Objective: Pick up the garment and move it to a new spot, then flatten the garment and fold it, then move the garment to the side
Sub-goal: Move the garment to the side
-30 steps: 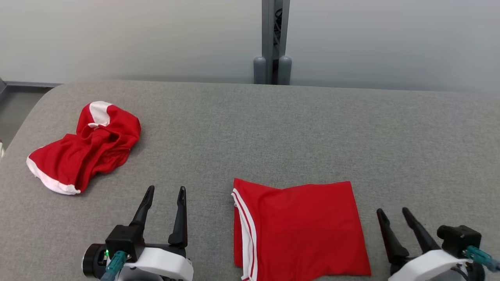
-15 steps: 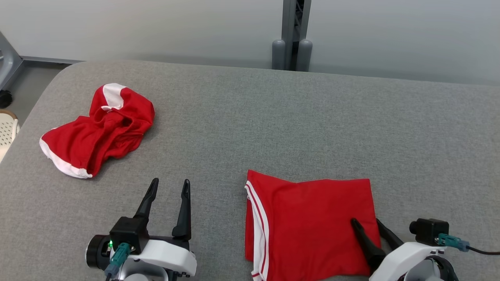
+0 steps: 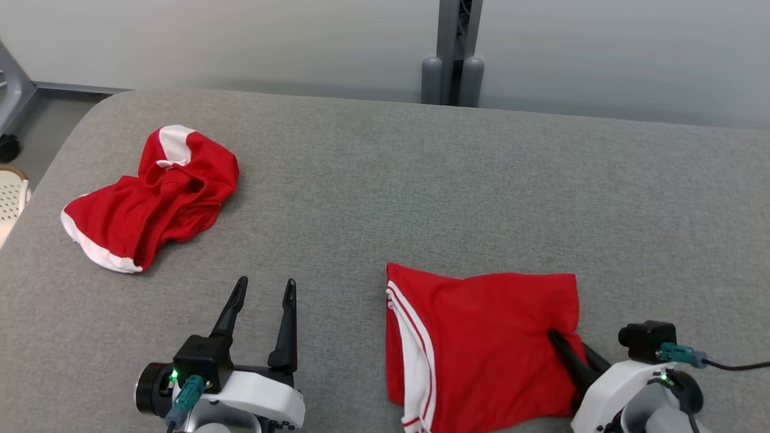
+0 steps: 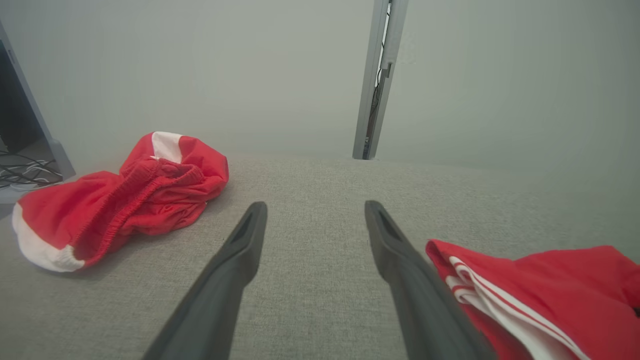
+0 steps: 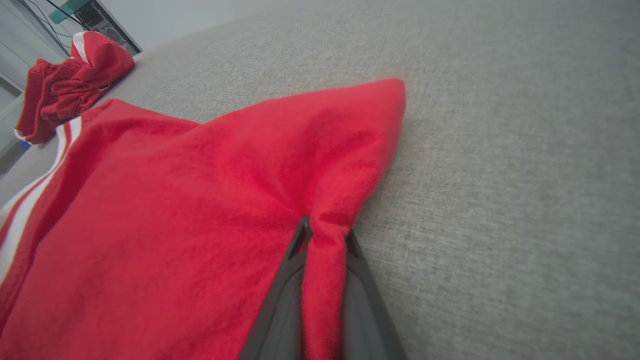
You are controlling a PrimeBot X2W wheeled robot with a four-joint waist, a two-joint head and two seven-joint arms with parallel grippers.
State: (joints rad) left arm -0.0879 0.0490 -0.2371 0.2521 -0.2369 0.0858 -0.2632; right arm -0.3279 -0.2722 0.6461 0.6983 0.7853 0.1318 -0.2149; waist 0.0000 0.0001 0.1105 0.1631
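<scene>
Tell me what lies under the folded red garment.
The folded red garment lies on the grey table, which shows around it. The right gripper pinches a fold at its edge. Anything beneath the cloth is covered.

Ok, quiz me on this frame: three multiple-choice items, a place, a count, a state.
1. The crumpled garment lies on the table's: A far left; B far right; C near centre.
2. Red garments on the table: A one; B two; C three.
3. The right gripper is: A open above the table; B shut on the folded garment; C shut on nothing.
Key: 1 A, head view shows it far left; 2 B, one crumpled, one folded; 3 B, cloth is pinched between its fingers.
</scene>
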